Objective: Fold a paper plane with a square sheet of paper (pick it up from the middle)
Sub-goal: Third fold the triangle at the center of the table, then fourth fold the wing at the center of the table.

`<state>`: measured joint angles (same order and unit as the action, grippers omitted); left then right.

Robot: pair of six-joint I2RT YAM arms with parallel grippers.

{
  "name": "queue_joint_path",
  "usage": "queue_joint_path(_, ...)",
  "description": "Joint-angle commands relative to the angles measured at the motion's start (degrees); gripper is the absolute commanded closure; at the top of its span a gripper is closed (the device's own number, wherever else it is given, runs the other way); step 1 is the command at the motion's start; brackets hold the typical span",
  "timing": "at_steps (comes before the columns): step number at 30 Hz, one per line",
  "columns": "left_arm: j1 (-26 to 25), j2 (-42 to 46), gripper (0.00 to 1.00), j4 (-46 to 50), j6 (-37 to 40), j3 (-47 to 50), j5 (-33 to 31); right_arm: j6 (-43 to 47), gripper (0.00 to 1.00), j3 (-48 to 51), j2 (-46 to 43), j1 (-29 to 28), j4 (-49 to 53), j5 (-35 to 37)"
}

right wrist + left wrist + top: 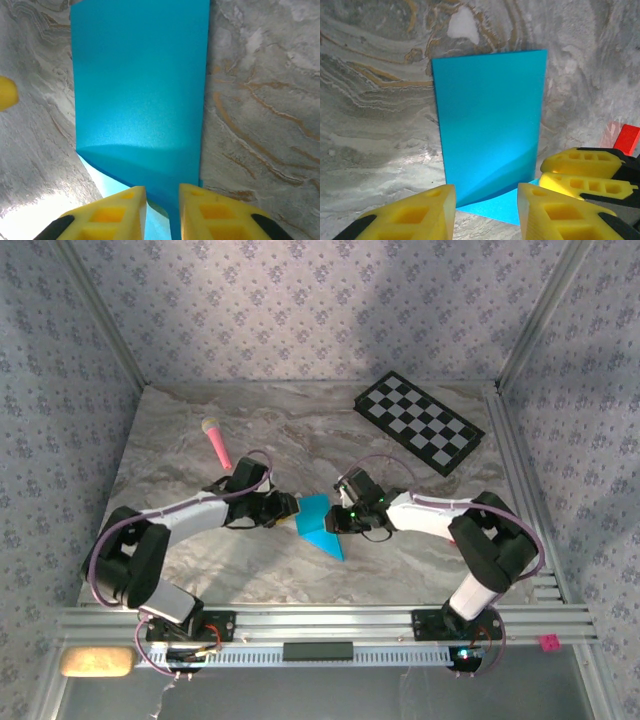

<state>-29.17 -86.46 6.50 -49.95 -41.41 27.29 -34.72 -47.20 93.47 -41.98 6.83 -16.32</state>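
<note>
The square sheet of paper is bright cyan-blue and lies part folded at the table's middle, one flap raised, between my two grippers. In the left wrist view the raised flap slopes out from the sheet's near edge. My left gripper is open, its yellow fingers either side of the sheet's near edge without touching it; from above it sits just left of the paper. My right gripper is closing on the paper's near edge, at the sheet's right side. Its fingers also show close together at the paper's corner.
A black-and-white checkered board lies at the back right. A pink stick with a yellow tip lies at the back left. An aluminium rail runs along the table's near edge, and another up the right side.
</note>
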Motion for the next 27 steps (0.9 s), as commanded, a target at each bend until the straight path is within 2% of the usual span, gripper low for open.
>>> queue_joint_path(1, 0.77, -1.93, 0.62, -1.04, 0.73, -0.10, 4.20, 0.18, 0.81, -0.72, -0.15, 0.41, -1.02, -1.79)
queue_joint_path(5, 0.96, -3.18, 0.62, -1.56, 0.49, -0.30, 5.30, 0.28, 0.89, 0.86, -2.05, 1.28, -1.70, -2.50)
queue_joint_path(9, 1.05, -4.18, 0.60, -2.27, 0.05, -0.74, 6.64, -0.39, 0.92, 3.56, -4.31, 2.44, -5.30, -5.20)
queue_joint_path(16, 1.20, -5.76, 0.55, -4.57, -1.52, -1.28, 8.69, -0.87, 0.93, 6.27, -6.36, 3.86, -8.21, -7.67)
queue_joint_path(27, 1.16, -8.42, 0.55, -6.76, -2.68, -2.21, 10.61, -0.86, 0.93, 8.18, -6.86, 4.52, -10.18, -8.66)
